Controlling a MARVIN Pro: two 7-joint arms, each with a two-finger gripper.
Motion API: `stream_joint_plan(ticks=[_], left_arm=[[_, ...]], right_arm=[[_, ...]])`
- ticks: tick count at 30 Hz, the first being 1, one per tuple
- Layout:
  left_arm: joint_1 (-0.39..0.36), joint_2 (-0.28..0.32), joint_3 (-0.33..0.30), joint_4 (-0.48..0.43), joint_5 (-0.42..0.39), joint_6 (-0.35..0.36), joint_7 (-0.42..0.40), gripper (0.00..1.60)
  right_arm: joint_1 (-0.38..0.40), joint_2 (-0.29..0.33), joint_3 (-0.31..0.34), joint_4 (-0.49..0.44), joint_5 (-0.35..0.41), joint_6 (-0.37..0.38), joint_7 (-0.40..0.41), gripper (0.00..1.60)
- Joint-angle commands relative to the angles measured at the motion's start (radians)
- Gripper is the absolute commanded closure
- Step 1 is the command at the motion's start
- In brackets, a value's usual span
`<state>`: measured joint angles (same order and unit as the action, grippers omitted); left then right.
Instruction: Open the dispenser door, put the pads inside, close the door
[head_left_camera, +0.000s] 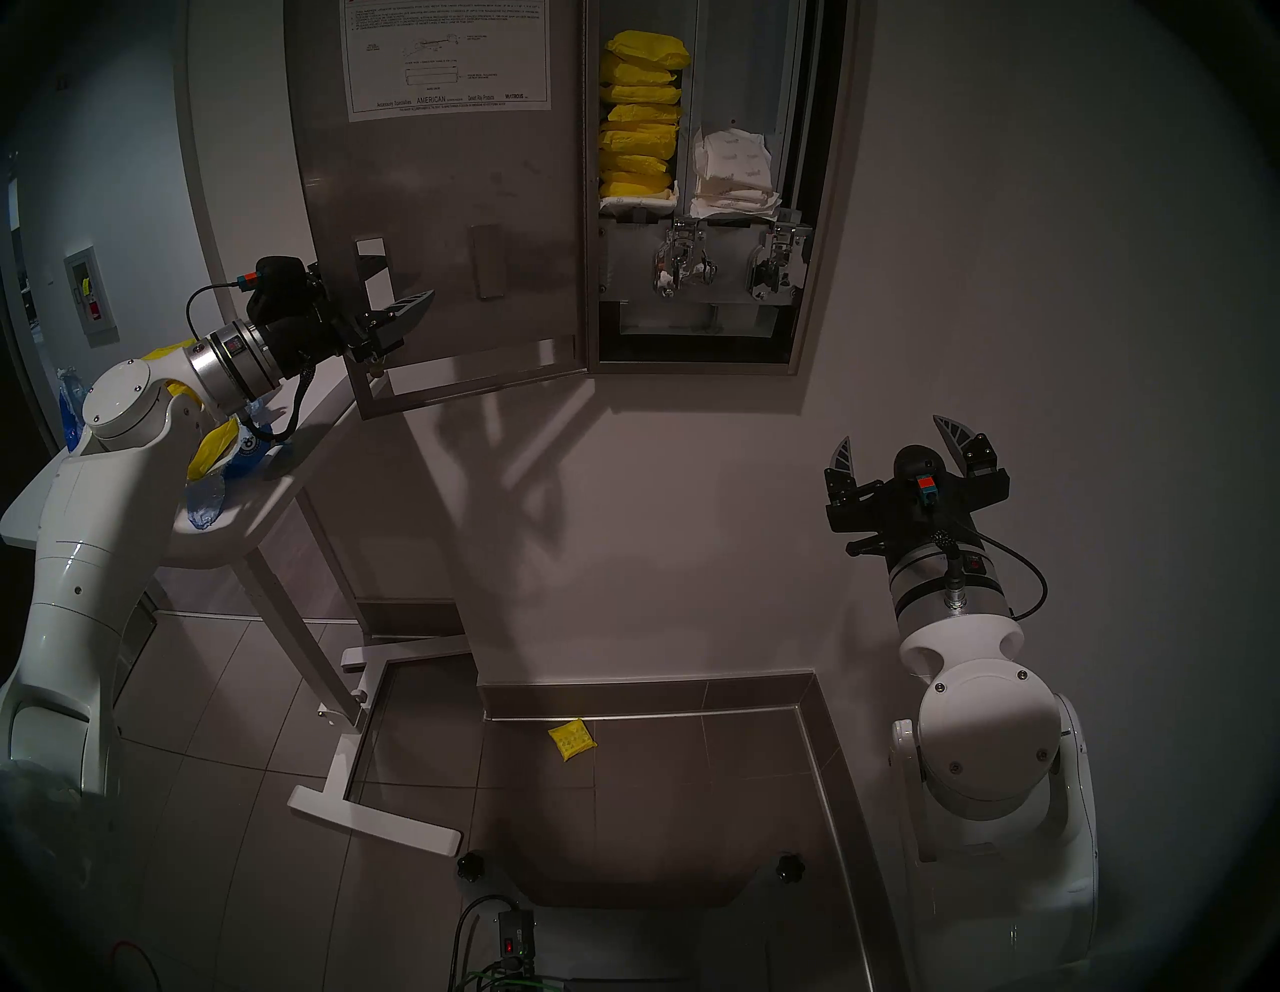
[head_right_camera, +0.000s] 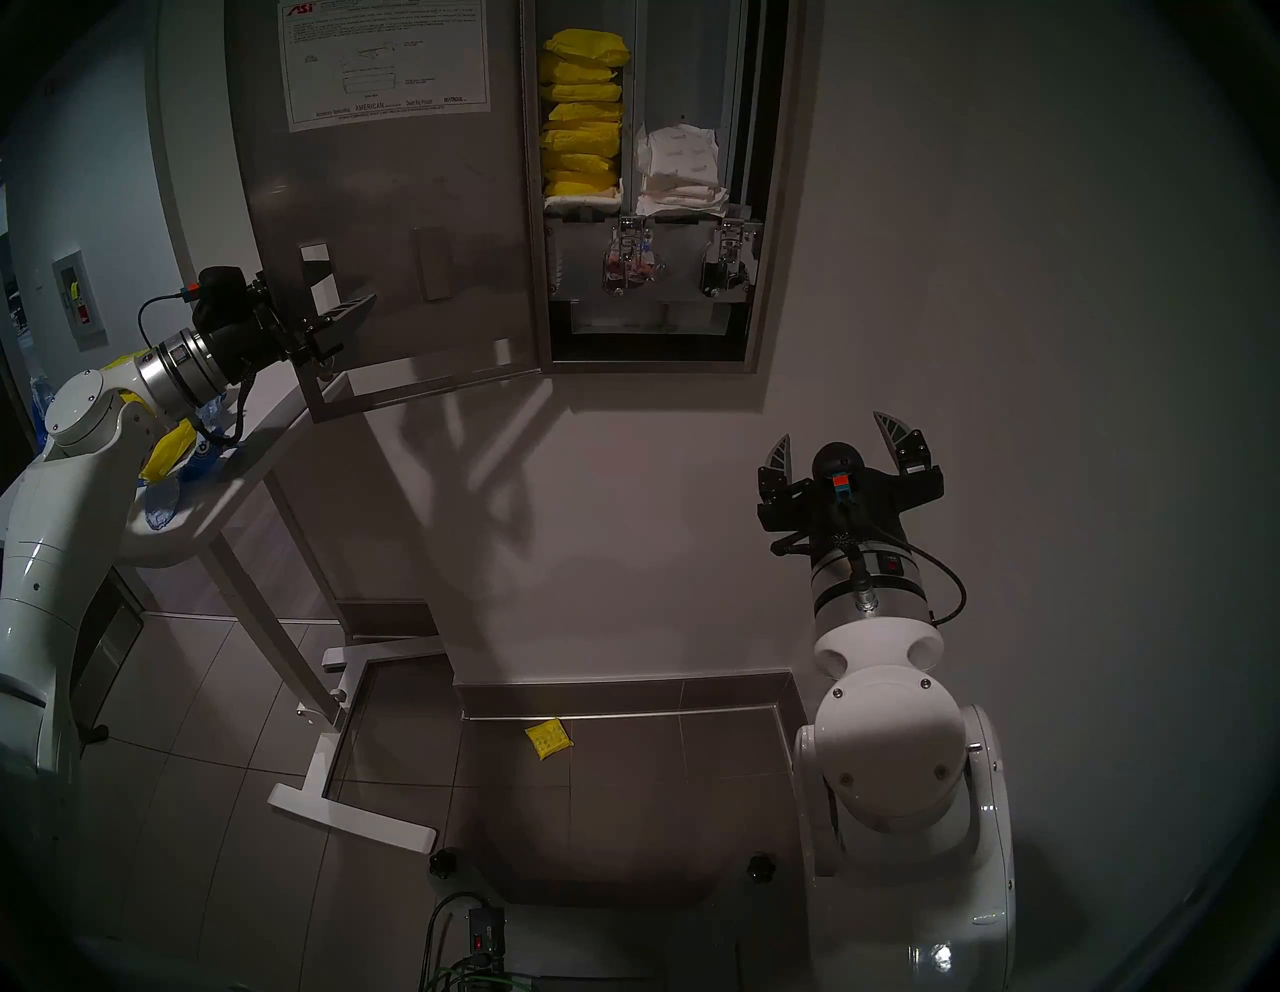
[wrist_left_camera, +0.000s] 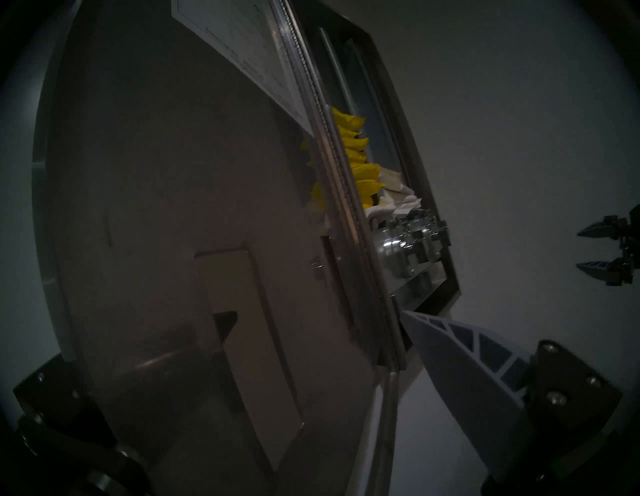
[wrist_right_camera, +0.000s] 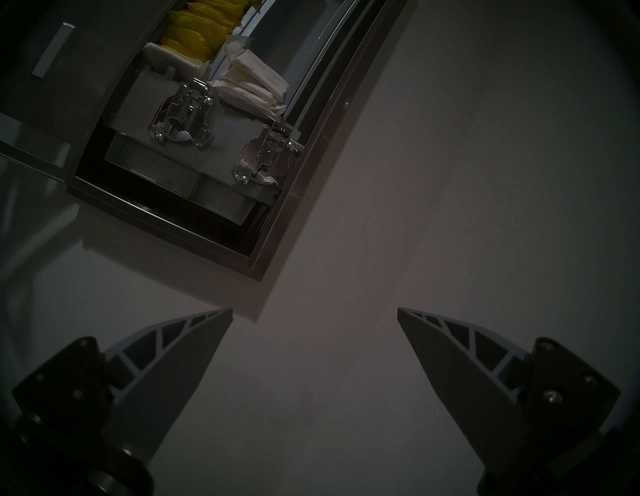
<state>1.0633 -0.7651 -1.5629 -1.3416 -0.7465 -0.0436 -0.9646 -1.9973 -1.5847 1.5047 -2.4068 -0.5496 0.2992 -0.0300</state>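
step in hand: closing, by the look of it. Tall brushed-steel dispenser door (head_left_camera: 450, 208) hanging wide open, swung left, white instruction sheet (head_left_camera: 447, 55) on its back facing out.

pads: crinkly yellow-wrapped pads (head_left_camera: 641, 118) stacked in the left column of the wall cabinet, sitting on a white-wrapped one; white-wrapped pads (head_left_camera: 734, 176) in the right column. Looks loaded, so only the door left.

stray: one yellow packet (head_left_camera: 572, 740) lying on the tiled floor near the wall base. More yellow wrappers plus a torn blue plastic bag (head_left_camera: 242, 461) on the white bench (head_left_camera: 318, 409), half hidden behind the left arm.

left pincer (head_left_camera: 398, 315): wide, holding nothing, right by the door's free lower edge, one finger in front of the panel. Touching or not, can't tell.

right pincer (head_left_camera: 893, 443): wide too, empty, parked facing bare wall well right of the cabinet.

next move: probably a flat push on the door's free edge, swinging it right until it latches, no pad sticking out.

left wrist view: door's broad inner face with the hinge strip (wrist_left_camera: 332, 180), and the right pincer far off. Head views don't give that.

right wrist view: close look at the two chrome lever mechanisms (wrist_right_camera: 187, 114) under the stacks.

head views only: floor packet and bench.
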Motion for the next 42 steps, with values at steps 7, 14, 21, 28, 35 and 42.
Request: stream_joint_plan(ticks=[7, 14, 21, 28, 35, 42], left_arm=[[0.039, -0.041, 0.037, -0.12, -0.165, -0.018, -0.194, 0.0], [0.081, -0.04, 0.048, -0.14, -0.23, -0.017, -0.276, 0.0], [0.129, -0.036, 0.062, -0.206, -0.269, -0.009, -0.367, 0.0], [0.235, -0.018, 0.02, -0.332, -0.288, 0.007, -0.348, 0.0], [0.35, -0.053, -0.045, -0.428, -0.243, -0.014, -0.226, 0.0], [0.417, -0.163, -0.032, -0.432, -0.174, -0.087, -0.096, 0.0]], right_arm=[[0.014, -0.001, 0.002, -0.031, 0.0, -0.01, -0.007, 0.0], [0.014, 0.0, 0.002, -0.03, 0.0, -0.009, -0.007, 0.0], [0.013, 0.001, 0.002, -0.032, 0.001, -0.01, -0.009, 0.0], [0.012, 0.001, 0.002, -0.036, 0.002, -0.013, -0.01, 0.0], [0.011, 0.001, 0.002, -0.036, 0.002, -0.013, -0.011, 0.0], [0.013, 0.002, 0.002, -0.031, 0.001, -0.01, -0.01, 0.0]])
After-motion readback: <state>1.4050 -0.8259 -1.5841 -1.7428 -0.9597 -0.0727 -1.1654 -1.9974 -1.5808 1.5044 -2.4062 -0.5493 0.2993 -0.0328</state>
